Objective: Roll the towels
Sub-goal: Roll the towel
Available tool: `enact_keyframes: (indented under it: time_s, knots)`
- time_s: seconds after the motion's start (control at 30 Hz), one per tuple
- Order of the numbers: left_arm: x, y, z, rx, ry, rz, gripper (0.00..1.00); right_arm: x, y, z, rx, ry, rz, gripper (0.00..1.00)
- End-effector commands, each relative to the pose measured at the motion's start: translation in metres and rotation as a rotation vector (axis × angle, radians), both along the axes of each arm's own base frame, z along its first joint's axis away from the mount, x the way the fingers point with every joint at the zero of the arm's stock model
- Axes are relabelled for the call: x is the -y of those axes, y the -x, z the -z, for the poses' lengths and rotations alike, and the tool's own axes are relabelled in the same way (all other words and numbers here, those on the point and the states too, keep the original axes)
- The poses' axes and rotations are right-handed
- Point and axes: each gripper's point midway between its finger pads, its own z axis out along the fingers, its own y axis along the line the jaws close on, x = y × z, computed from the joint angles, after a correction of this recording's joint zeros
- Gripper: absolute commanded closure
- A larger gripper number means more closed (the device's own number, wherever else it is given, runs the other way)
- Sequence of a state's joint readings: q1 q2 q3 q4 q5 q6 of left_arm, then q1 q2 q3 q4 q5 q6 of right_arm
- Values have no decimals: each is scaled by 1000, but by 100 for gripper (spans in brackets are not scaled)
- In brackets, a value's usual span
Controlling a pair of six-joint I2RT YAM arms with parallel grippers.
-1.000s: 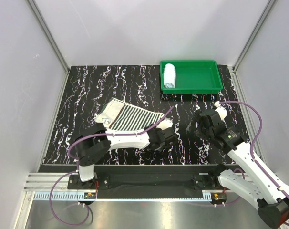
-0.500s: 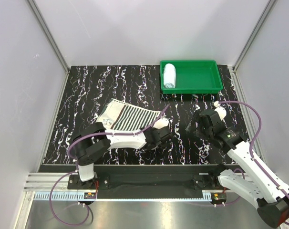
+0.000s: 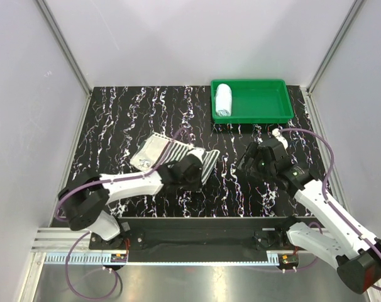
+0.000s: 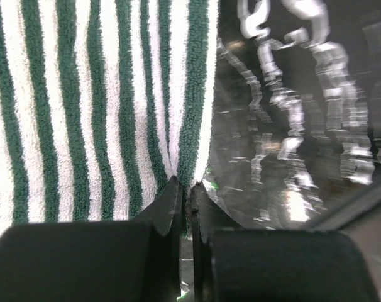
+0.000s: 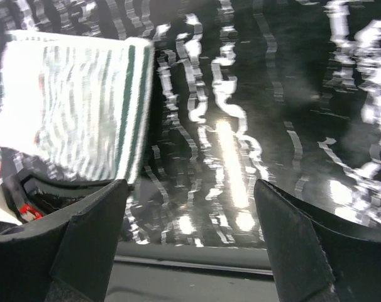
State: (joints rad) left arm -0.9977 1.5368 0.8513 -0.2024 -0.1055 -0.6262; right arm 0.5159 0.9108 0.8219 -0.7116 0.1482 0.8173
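The left tool (image 4: 184, 189) is clamping together on an edge of the striped towel (image 3: 168, 154), which is lying partly folded at the middle left of the table (image 3: 115, 113). It is probably gripping there to begin turning that edge into a roll. The right tool (image 5: 190, 184) is hovering with jaws apart just right of the towel, seemingly ready to help. The pale blue towel (image 3: 223, 99) is sitting rolled in the green tray (image 3: 259, 104) at upper right.

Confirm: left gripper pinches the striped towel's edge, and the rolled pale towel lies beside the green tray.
No. The top view shows the rolled pale towel inside the green tray, not beside it. The left gripper does pinch the striped towel at its edge.
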Motion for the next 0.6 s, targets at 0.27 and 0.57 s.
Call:
enact_keyframes:
  time_s: [0.27,0.57]
  knots:
    - [13,0,-48,-247,601,-19,100,-69,-29,-20,84,-248,-204,21]
    - [-9,-10,-56,-412,853,-86,100,-112,-43,-23,131,-433,-316,30]
